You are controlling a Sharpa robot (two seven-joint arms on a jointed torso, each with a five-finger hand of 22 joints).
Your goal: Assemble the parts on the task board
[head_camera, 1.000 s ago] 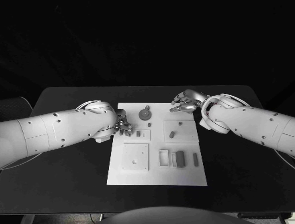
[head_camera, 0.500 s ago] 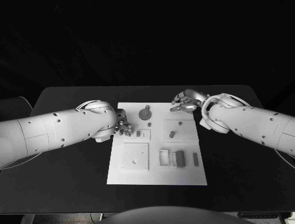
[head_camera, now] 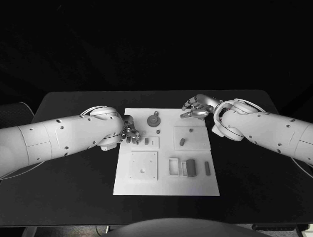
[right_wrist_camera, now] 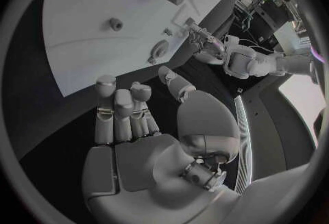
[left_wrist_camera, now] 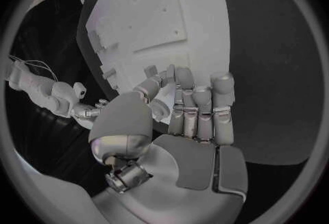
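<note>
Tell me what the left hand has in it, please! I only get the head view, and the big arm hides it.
Observer: A small part, pinched between the tips of the thumb and index finger. In the left wrist view the left hand has a bare palm, with its fingers straight and side by side, pointing towards the task board.
Operator: Does the right hand have a part?
Observer: No. In the right wrist view the right hand also has a bare palm. Its fingers are a little bent and its thumb stands apart from them, near the board's edge.
</note>
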